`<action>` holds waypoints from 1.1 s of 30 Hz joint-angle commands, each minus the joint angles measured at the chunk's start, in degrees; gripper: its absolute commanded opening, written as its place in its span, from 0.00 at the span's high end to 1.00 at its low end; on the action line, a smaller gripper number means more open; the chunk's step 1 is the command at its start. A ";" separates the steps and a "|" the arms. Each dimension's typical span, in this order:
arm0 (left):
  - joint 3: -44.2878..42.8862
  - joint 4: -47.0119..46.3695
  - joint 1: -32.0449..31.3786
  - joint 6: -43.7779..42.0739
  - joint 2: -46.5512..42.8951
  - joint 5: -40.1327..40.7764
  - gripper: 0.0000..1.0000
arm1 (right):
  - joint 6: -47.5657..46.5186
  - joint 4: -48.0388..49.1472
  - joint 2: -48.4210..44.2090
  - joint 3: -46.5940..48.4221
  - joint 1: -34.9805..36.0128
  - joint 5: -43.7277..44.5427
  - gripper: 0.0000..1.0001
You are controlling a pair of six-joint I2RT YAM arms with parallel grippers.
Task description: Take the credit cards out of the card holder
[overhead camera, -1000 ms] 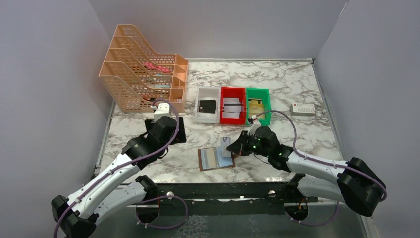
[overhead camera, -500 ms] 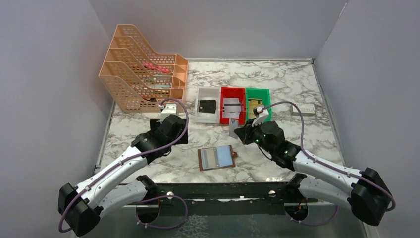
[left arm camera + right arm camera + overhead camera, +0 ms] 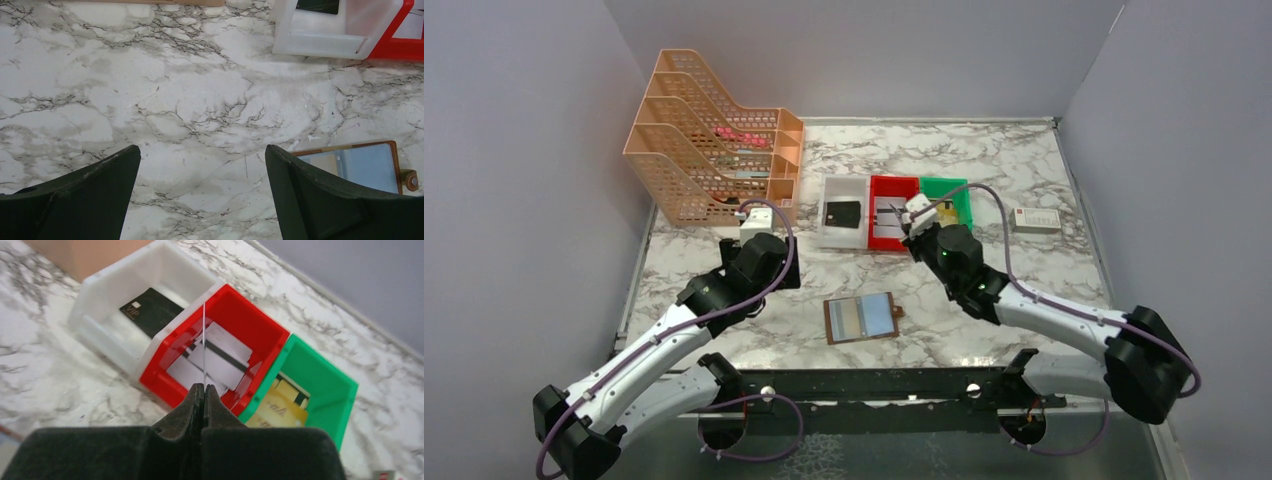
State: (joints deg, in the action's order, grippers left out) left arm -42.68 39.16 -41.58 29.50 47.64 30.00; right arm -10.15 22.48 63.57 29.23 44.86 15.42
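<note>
The brown card holder (image 3: 861, 318) lies open on the marble, its pale blue sleeves up; its corner also shows in the left wrist view (image 3: 367, 165). My right gripper (image 3: 203, 386) is shut on a thin pale credit card (image 3: 204, 340), seen edge-on and standing upright over the red bin (image 3: 250, 320). From above, the right gripper (image 3: 904, 222) hovers at that bin. My left gripper (image 3: 202, 150) is open over bare marble, left of the holder, with nothing between its fingers.
White cards with dark stripes (image 3: 220, 360) lie in the red bin. A black card (image 3: 150, 310) is in the white bin (image 3: 115, 280), and gold cards (image 3: 280, 407) are in the green bin (image 3: 320, 375). An orange mesh rack (image 3: 714, 150) stands back left, and a small white box (image 3: 1035, 220) lies at the right.
My right gripper has carried the card from above the holder away to the red bin. The left arm shifted slightly forward and back, still open.
</note>
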 commanded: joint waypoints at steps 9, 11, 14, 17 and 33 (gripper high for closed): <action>0.09 -0.82 0.36 -0.95 -2.61 -3.18 0.01 | -28.73 -0.69 14.15 11.73 -0.79 1.12 0.99; 0.21 -0.92 0.36 -1.01 -3.48 -3.34 0.01 | -31.54 0.03 16.17 12.13 -1.44 1.54 0.99; 0.52 -1.04 0.36 -0.92 -4.75 -3.74 0.01 | -33.72 1.16 18.74 12.81 -2.67 0.92 0.98; 0.74 -1.31 0.36 -0.88 -5.71 -4.25 0.01 | -34.88 0.47 20.34 13.89 -4.01 0.79 0.98; 1.19 -1.53 0.36 -0.45 -6.47 -4.92 0.01 | -38.09 -3.19 30.85 20.12 -8.21 -5.77 0.99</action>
State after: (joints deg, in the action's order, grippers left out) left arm -42.17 38.68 -41.58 29.30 41.78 26.17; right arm -46.61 21.50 90.87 46.61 37.91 10.63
